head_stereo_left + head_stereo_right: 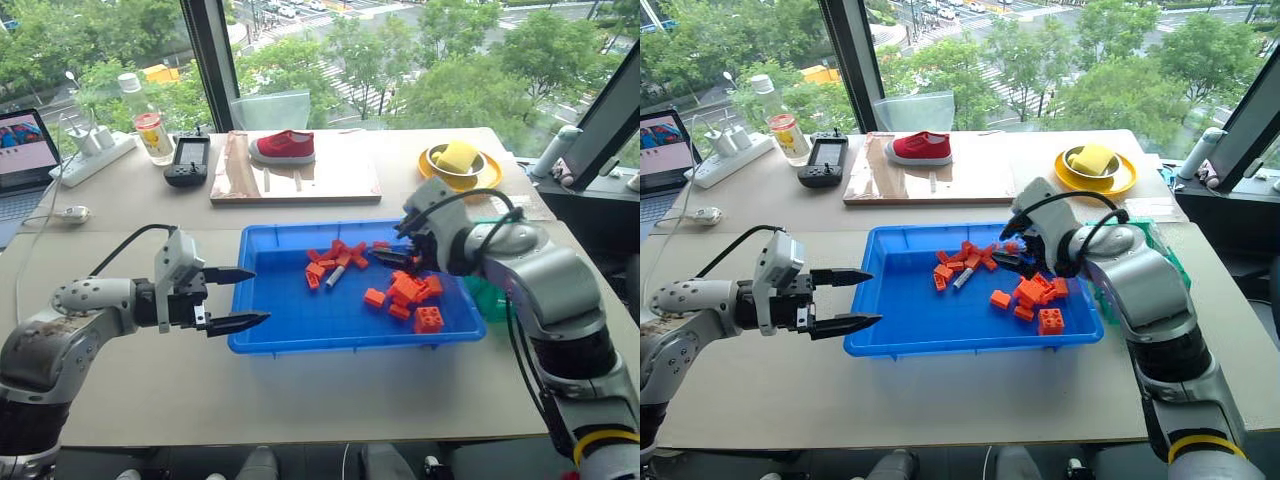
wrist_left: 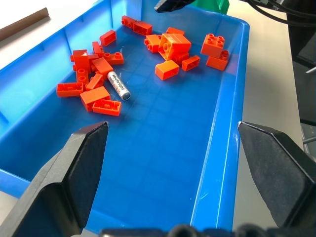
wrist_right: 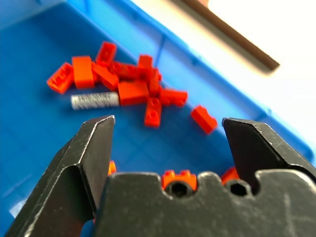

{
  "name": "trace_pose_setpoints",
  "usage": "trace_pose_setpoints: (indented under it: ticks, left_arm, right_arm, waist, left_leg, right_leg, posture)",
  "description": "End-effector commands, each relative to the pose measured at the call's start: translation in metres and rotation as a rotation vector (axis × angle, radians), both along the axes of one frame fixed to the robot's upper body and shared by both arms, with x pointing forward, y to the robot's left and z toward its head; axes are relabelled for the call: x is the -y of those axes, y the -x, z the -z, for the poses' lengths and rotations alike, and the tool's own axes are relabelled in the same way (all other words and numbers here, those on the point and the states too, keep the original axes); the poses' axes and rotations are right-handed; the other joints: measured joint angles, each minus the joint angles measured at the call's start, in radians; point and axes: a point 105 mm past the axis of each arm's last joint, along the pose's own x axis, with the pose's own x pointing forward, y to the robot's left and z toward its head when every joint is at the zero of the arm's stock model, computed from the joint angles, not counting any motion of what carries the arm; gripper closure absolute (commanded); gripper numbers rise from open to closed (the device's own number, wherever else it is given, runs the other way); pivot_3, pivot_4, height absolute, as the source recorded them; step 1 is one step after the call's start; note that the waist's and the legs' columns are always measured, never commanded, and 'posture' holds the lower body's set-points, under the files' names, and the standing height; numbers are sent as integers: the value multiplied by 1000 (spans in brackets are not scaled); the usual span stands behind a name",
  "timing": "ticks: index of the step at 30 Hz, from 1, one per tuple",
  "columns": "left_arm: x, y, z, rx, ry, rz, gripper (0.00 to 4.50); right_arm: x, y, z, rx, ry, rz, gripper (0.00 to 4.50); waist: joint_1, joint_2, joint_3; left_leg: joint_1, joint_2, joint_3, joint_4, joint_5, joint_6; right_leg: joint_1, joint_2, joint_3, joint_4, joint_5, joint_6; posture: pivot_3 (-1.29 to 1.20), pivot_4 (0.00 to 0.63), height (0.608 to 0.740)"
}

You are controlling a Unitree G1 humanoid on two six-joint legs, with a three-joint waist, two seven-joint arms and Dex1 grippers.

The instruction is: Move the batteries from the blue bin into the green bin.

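1. Blue plastic forms the blue bin [image 1: 262, 318], a wide shallow tray on the table [image 1: 150, 400]; the left gripper [image 1: 238, 298] hovers at its near-left wall, fingers spread wide and empty.
2. One of the batteries [image 2: 118, 85], a slim silver cylinder, lies on the tray floor ahead of the left gripper, touching a cluster of red-orange blocks [image 2: 91, 74].
3. The right gripper [image 3: 165, 143] hangs above the tray's far-right part, its jaws standing wide apart with nothing between them.
4. That same battery lies ahead of the right gripper, beyond its fingertips and beside the far cluster; a second heap of blocks [image 1: 408, 292] sits just beneath this gripper.
5. The green bin [image 1: 492, 298] stands just outside the tray's right wall, behind the right arm, mostly hidden by it.
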Motion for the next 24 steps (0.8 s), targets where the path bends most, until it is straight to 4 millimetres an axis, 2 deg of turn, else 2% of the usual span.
trace_pose_setpoints:
  ticks: [1,3,6,13,24]
  left_arm:
    - [2,1,-9,37,4,8,0]
    - [2,1,-9,37,5,8,0]
    - [2,1,-9,39,7,6,0]
    - [2,0,-10,48,14,-3,0]
    - [2,0,-11,54,13,-4,0]
  right_arm:
    - [-29,6,19,-47,19,-102,495]
    - [-31,4,35,-81,42,-100,495]
    - [-32,-3,47,-107,32,-85,495]
    - [-27,-19,65,-137,17,-48,495]
    - [-38,-31,85,-174,6,-46,495]
  waist:
    - [-2,0,0]
    - [4,0,0]
    - [8,-1,0]
    - [-4,-1,0]
    - [-5,-1,0]
  left_leg:
    - [0,0,0,0,0,0]
    - [-1,0,-1,-1,0,0]
    - [-2,-1,-1,0,0,-1]
    - [0,0,-1,-1,0,-1]
    - [0,0,-1,-1,1,-1]
  right_leg:
    - [0,0,0,0,0,0]
    - [0,0,-1,0,0,0]
    - [0,-1,-1,-1,0,0]
    - [0,0,-1,0,0,0]
    - [0,0,-1,0,0,0]
  posture:
    - [0,150,740]
    - [0,150,740]
    - [0,150,740]
    - [0,150,740]
    - [0,150,740]
